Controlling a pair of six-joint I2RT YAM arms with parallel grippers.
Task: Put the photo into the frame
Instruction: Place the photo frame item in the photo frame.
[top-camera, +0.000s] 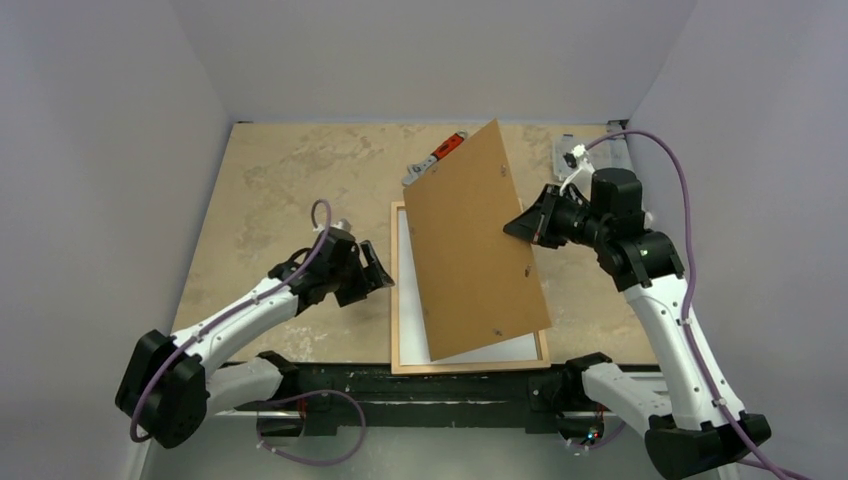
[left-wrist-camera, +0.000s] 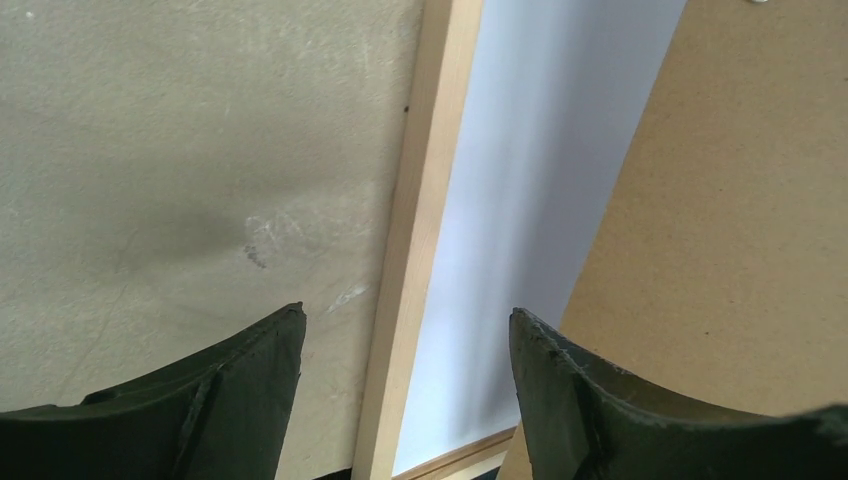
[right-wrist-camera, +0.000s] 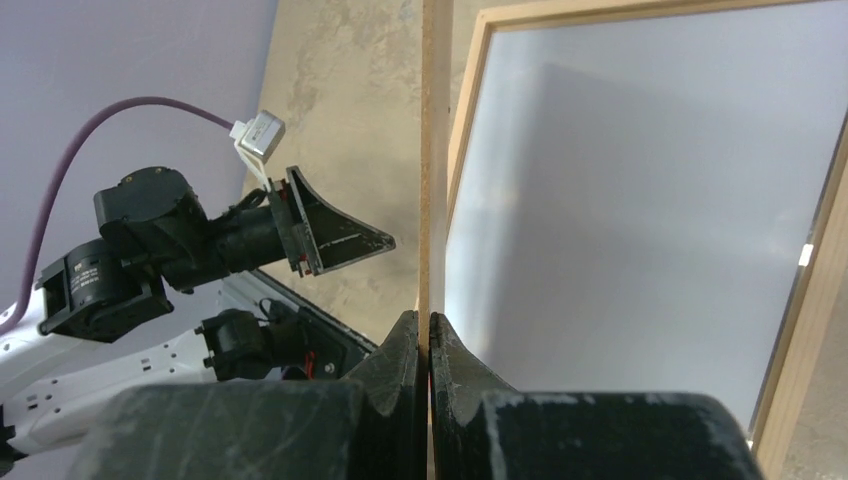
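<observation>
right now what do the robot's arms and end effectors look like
The left arm and right arm have white links and black joints, each trailed by a purple cable. The left end effector and right end effector are black with broad wedge-shaped fingers.

Flat on the table the frame, inside the frame the photo, tilted above the frame's right part the backing board, pinched at its right edge by the right gripper, just left of the frame the left gripper, behind the frame a small tool.
</observation>
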